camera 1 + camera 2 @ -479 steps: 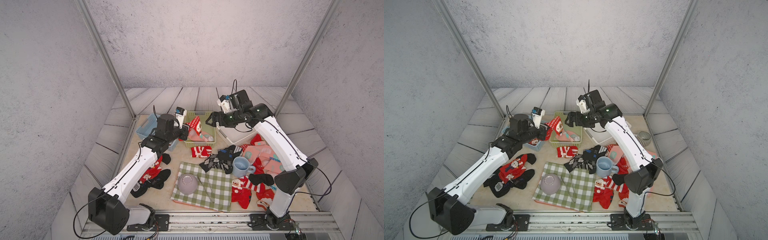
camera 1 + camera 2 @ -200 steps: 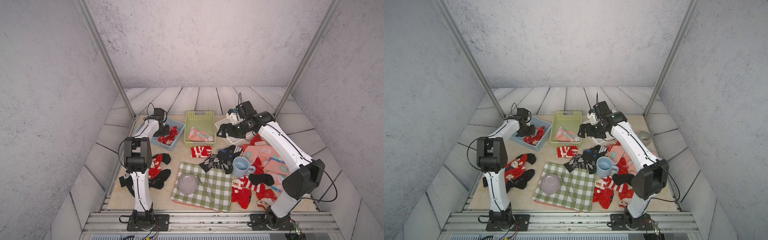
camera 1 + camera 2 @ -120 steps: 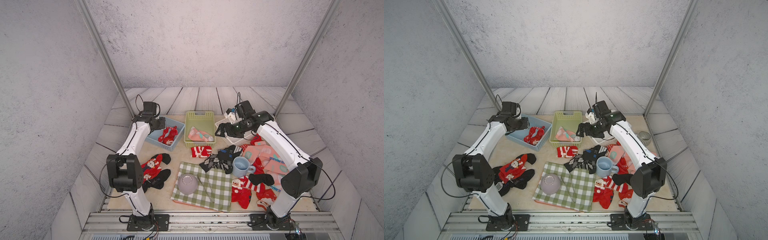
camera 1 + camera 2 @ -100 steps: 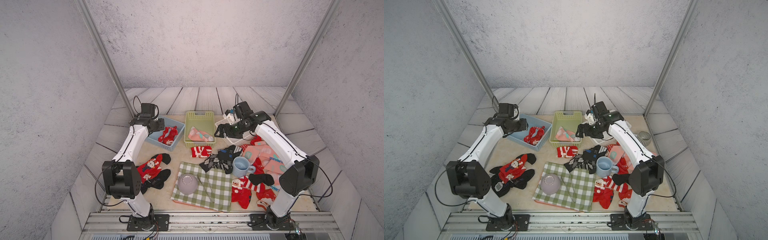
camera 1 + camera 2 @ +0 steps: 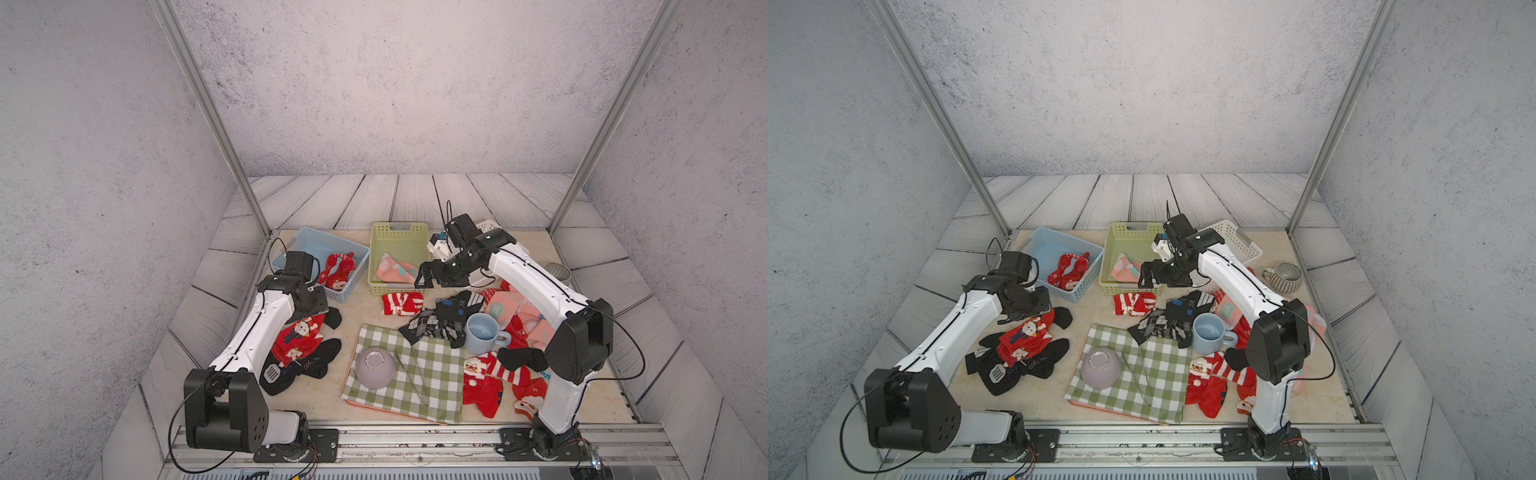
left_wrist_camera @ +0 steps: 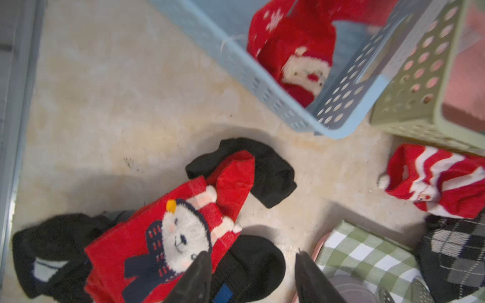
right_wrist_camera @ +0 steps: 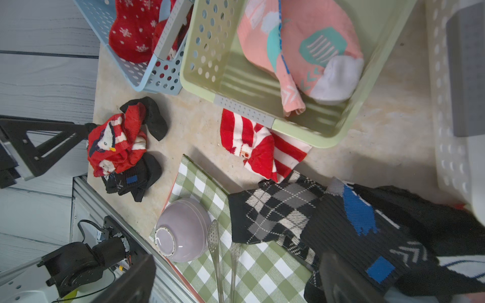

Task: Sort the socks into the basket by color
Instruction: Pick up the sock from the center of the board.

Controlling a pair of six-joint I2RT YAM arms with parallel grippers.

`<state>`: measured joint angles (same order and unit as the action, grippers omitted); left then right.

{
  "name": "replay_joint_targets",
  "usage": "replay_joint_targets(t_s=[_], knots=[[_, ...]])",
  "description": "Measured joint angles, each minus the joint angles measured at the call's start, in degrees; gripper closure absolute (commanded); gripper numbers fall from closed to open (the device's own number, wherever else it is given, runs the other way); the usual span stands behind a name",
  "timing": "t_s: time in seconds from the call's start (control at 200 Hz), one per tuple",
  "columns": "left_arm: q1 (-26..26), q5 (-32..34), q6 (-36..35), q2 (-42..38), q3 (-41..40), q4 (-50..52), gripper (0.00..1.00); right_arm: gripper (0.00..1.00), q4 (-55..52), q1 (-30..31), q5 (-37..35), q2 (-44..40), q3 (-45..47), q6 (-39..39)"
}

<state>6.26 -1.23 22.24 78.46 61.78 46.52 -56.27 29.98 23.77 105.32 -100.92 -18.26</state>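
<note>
Red Christmas socks [image 5: 338,270] are lying in the blue basket [image 5: 305,243] at far left and a pink sock [image 5: 395,270] is lying in the green basket [image 5: 399,232] beside it, so each basket is evidently taking one colour. The white basket [image 5: 1239,245] at far right is probably waiting for black, though the right arm is covering most of it and its contents cannot be made out. Most socks are lying loose on the table: a red bear sock [image 6: 178,236] on black socks [image 6: 265,178] at near left, a striped red sock [image 5: 402,302] just near of the green basket, black argyle socks [image 5: 436,328] overlapping the checked cloth [image 5: 415,386], and pink and red ones at right. The left arm is reaching up from its near-left base, its wrist bending down so the left gripper [image 6: 252,265] is hovering over the bear sock with its fingers about half apart and gripping nothing, likely lining up a pick. The right arm is stretching far and leftward, and the right gripper [image 5: 424,282] is hanging by the green basket's near right corner, spread wide and empty.
</note>
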Motion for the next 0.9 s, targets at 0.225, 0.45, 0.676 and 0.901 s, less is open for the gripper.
replay_joint_targets(t_s=[0.225, 0.45, 0.676, 0.901], knots=[[0.02, 5.7, 5.18, 0.0, -5.92, 0.28, 0.43, 0.01, 0.98, 0.22, 0.17, 0.0, 3.54, 0.13], [0.02, 10.6, 7.72, 2.95, -6.05, -1.84, 0.48, 0.01, 1.14, 0.22, 0.13, -0.02, 4.74, 0.35], [0.02, 12.22, 8.74, 6.08, -7.13, -4.13, 0.49, 0.01, 1.29, 0.22, 0.11, -0.02, 4.74, 0.37], [0.0, 12.44, 9.16, 7.39, -8.33, -5.81, 0.87, 0.01, 1.4, 0.22, 0.11, -0.02, 4.74, 0.35]])
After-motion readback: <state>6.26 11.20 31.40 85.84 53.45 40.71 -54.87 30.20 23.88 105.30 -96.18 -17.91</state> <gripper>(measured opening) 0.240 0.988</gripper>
